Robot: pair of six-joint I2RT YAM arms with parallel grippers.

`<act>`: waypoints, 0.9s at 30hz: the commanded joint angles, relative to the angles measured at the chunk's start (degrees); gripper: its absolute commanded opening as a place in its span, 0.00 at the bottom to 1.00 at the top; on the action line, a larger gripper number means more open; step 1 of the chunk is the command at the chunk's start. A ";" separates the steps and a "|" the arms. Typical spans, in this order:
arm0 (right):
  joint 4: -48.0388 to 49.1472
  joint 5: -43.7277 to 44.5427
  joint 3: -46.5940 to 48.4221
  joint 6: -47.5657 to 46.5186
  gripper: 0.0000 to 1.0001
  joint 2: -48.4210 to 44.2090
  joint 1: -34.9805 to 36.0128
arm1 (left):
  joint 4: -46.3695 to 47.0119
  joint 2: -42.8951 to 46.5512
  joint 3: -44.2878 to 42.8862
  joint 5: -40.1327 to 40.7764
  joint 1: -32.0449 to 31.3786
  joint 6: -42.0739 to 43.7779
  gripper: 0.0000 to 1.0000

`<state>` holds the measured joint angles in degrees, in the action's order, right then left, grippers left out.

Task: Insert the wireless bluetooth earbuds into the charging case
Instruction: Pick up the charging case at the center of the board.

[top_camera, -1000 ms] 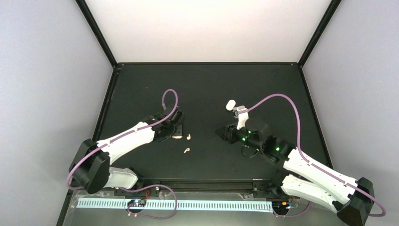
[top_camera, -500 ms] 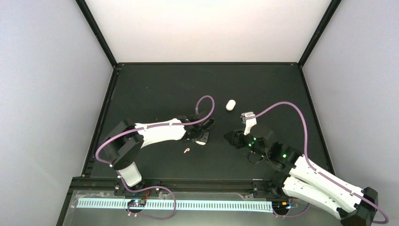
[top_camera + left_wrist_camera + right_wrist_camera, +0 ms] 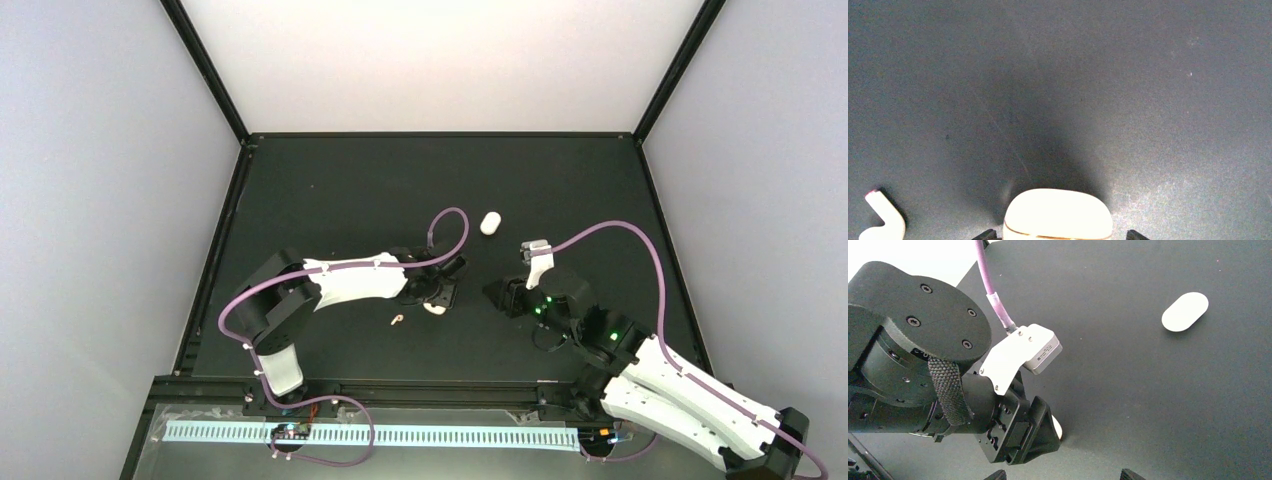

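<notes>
While the left arm [image 3: 350, 280] lies stretched across the middle of the desk [image 3: 350, 180], the left gripper [image 3: 437, 298] is clamped on the charging case [image 3: 435, 308], low over the dark surface. From the left wrist camera the cream-white case [image 3: 1058, 215] sits between the two black fingertips [image 3: 987, 234] at the bottom edge of the view. A thin line runs along its near side, and its shadow falls on the desk beyond it.

One earbud [image 3: 398, 320] lies on the desk just beside the case, on the side nearer the arm bases and apart from it. In the left wrist view it shows as a small pale bent stem [image 3: 883, 222] at the lower left corner. Another bud can be made out from above.

The right gripper [image 3: 493, 293] faces the left one from close by. Its jaws stand spread with nothing between them, and only their tips [image 3: 998, 474] show in the right wrist view. That view also catches a sliver of the case [image 3: 1056, 429] behind the left gripper's black fingers.

A white pill-shaped capsule [image 3: 489, 223] lies alone farther back on the desk, well apart from both grippers.
</notes>
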<state>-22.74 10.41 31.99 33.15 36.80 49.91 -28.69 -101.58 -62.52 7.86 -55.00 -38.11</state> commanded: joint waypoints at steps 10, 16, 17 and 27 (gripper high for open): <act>3.43 -2.87 -0.92 -0.15 0.59 3.75 0.32 | -4.36 17.93 4.66 2.69 -0.29 0.74 0.99; 7.45 -9.89 2.80 -3.08 0.60 18.67 0.36 | -8.17 41.72 14.41 11.52 -0.02 4.61 0.99; 8.56 -10.83 3.22 -2.97 0.60 21.48 0.32 | -8.02 45.77 15.91 13.07 -0.01 6.21 0.99; 13.32 -12.65 12.04 -10.27 0.65 44.71 2.35 | -3.85 67.68 22.53 16.83 0.16 22.62 0.99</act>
<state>-12.45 -0.64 39.13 27.62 76.34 51.77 -32.97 -36.18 -39.72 21.96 -55.09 -23.09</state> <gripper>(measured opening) 0.634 0.987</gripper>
